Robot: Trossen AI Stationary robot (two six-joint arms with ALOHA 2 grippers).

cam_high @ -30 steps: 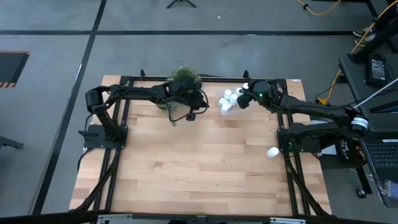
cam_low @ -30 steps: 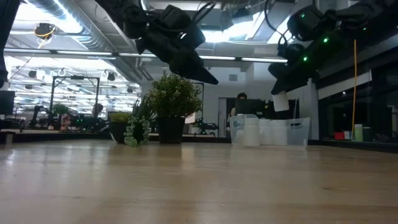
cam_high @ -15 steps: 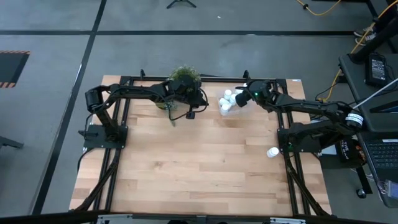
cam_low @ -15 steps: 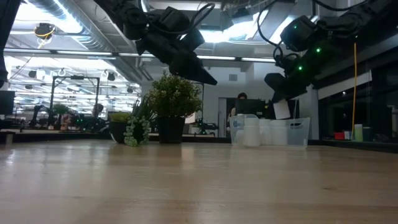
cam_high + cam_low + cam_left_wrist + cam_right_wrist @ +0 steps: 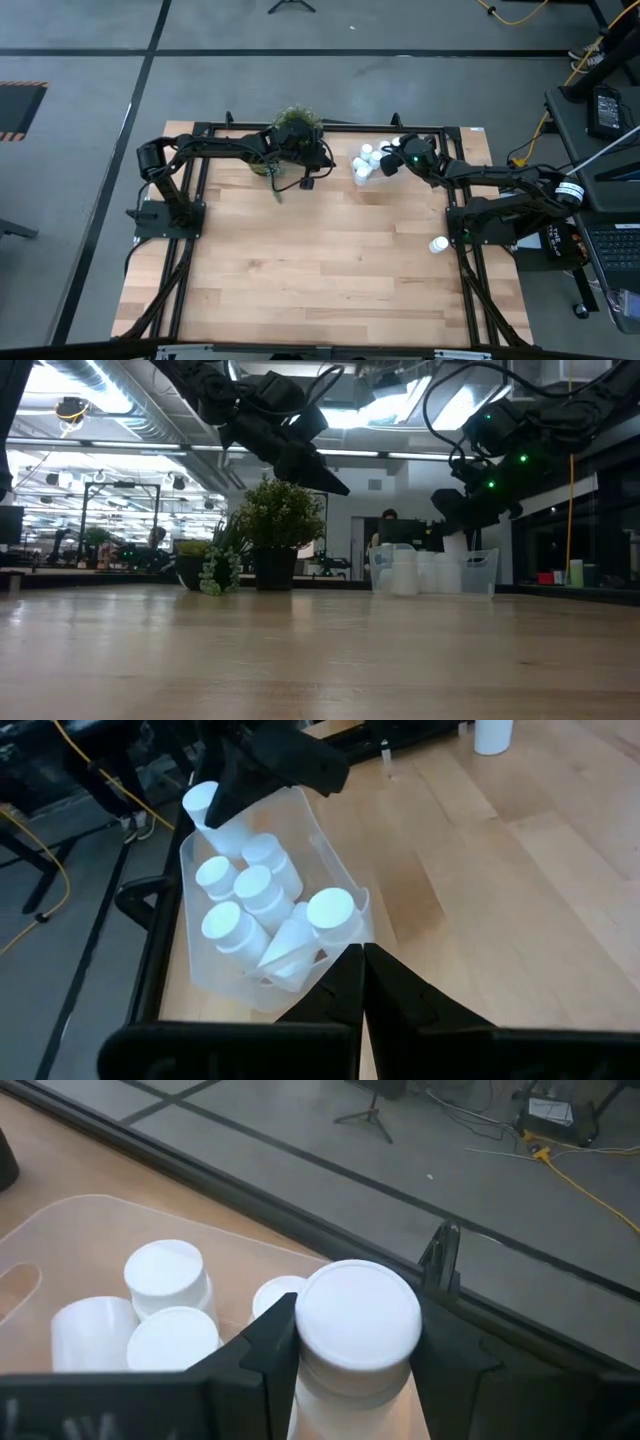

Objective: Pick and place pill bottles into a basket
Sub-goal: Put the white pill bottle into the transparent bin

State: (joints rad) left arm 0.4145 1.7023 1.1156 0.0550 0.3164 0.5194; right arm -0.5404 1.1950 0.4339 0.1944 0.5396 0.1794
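Observation:
The clear plastic basket stands at the table's far side with several white pill bottles upright or leaning inside it. My right gripper hovers over the basket's far right end, shut on one more pill bottle. My left gripper is shut on nothing, raised above the table just left of the basket, next to the potted plant. Another pill bottle stands alone on the table near the right edge. My right gripper pinches the bottle's body just below its cap between its two fingers, one on each side. The fingers slant down from the table's right side. The bottle hangs nearly upright, cap up, over the basket's far right end.
The potted plant stands at the far edge, left of the basket, under my left arm. A black frame runs along the table's far and side edges. Bare wooden tabletop spreads over the near half.
My right gripper has come down toward the basket with the pill bottle still in its fingers, tipping slightly. The bottle has sunk from well above the basket's rim to about rim height.

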